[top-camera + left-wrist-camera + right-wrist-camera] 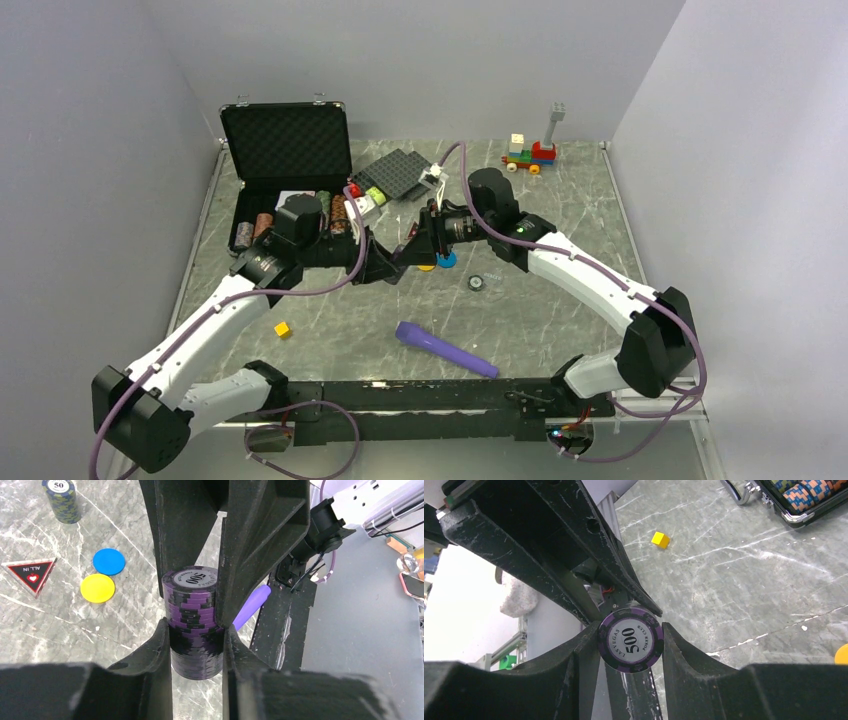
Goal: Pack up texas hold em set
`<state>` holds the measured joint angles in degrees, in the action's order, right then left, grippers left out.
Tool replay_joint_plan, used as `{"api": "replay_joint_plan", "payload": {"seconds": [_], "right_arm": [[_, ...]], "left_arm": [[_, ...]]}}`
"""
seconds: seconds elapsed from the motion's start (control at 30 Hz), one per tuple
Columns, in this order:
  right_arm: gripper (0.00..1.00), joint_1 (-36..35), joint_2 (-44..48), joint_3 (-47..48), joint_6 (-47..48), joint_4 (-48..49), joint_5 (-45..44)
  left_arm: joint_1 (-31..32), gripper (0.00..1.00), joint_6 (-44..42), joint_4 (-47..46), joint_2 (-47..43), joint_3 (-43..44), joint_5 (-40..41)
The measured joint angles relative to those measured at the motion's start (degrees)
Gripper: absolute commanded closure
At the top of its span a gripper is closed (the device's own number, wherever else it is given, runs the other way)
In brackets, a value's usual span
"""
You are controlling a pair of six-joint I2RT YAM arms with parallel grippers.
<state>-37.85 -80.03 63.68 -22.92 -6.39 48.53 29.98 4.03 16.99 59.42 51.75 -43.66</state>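
A purple striped "500" chip stack (194, 620) hangs above the table between both grippers. My left gripper (196, 627) is shut on its lower part. My right gripper (630, 630) is shut on its top end, where the "500" face (630, 639) shows. In the top view the two grippers (390, 262) (422, 250) meet at mid-table and hide the stack. The black case (285, 140) stands open at the back left with chip stacks in its tray. On the table lie a blue disc (109, 561), a yellow disc (97, 588), a dark red "ALL IN" triangle (31, 574) and a "50" chip stack (62, 500).
A purple cylinder (445, 349) lies near the front. A small yellow cube (283, 329) sits front left. A dark studded plate (395, 172) lies behind the grippers, beside small coloured bricks. A toy brick train (530, 152) stands at the back right. A small round object (476, 282) lies near the right arm.
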Motion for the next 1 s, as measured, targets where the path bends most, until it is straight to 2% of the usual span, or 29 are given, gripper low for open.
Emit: {"api": "replay_joint_plan", "payload": {"seconds": [0.27, 0.43, 0.5, 0.67, 0.83, 0.9, 1.0], "right_arm": [[0.33, 0.0, 0.3, -0.7, 0.0, 0.5, -0.7], [0.08, -0.1, 1.7, -1.3, -0.5, 3.0, -1.9], [0.01, -0.1, 2.5, -1.5, -0.5, 3.9, -2.4], [0.00, -0.1, 4.2, -2.0, -0.4, 4.8, -6.0], [0.00, 0.0, 6.3, -2.4, -0.2, 4.7, -14.7], [0.01, 0.0, 7.8, -2.5, -0.3, 4.7, -20.9], [0.01, 0.0, 9.9, -2.9, -0.9, 7.3, -27.5]], "left_arm": [[0.1, 1.00, -0.2, 0.0, 0.3, 0.0, 0.9], [0.2, 1.00, -0.3, 0.3, 0.1, -1.1, 2.2], [0.2, 1.00, -0.3, 0.5, 0.1, -1.6, 2.8], [0.2, 1.00, -0.6, 1.3, 0.0, -1.9, 4.4], [-0.8, 1.00, -3.0, 3.2, 0.0, -1.9, 11.1], [-3.9, 1.00, -3.5, 3.9, 0.2, -1.9, 12.7], [-11.8, 1.00, -3.6, 4.1, 2.6, -1.0, 14.8]]}}
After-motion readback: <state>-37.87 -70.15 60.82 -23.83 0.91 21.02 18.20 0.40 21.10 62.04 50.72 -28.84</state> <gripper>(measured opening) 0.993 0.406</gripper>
